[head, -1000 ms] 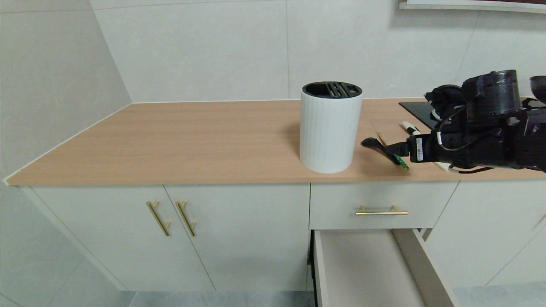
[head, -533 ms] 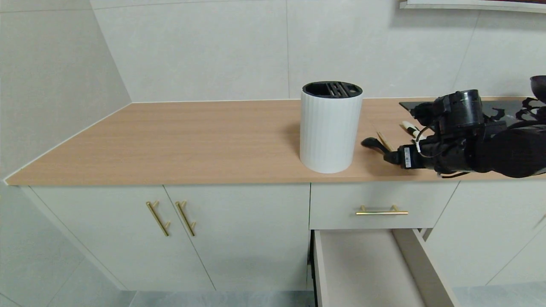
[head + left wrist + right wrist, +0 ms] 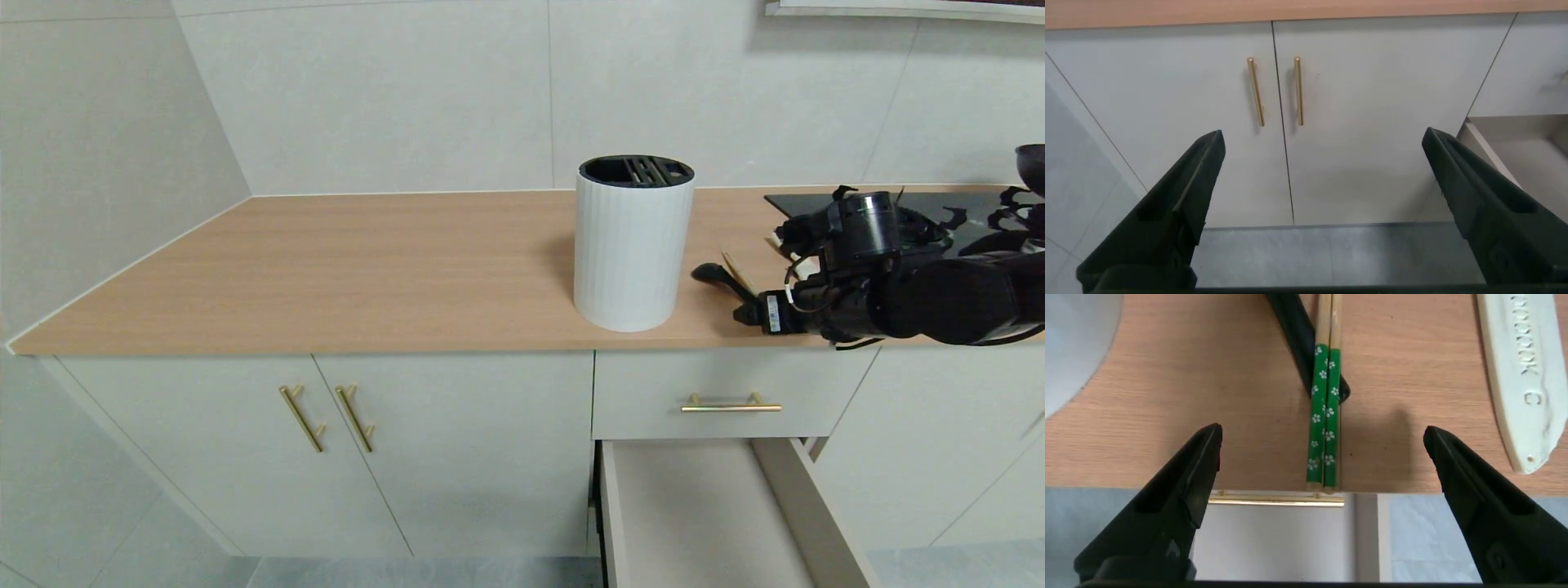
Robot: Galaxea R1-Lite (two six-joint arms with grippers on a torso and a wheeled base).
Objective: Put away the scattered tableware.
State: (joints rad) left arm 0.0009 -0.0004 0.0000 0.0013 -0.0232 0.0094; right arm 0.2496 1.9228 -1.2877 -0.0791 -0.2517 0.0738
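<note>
Right arm dropped; wrist view reveals jaws spread astride chopsticks.

- Worktop: light wood, fine grain.
- Holder: white with vertical ribbing, and a black slotted top.
- Chopsticks: pale wood; green ends dotted with small white flowers.
- Utensil: black.
- Flat piece: cream-white with grey lettering.
- Cupboard doors: off-white.
- Handles: brass-gold.
- Drawer: beige inside.
- Hob: black.
- Wall: pale grey tiles.
</note>
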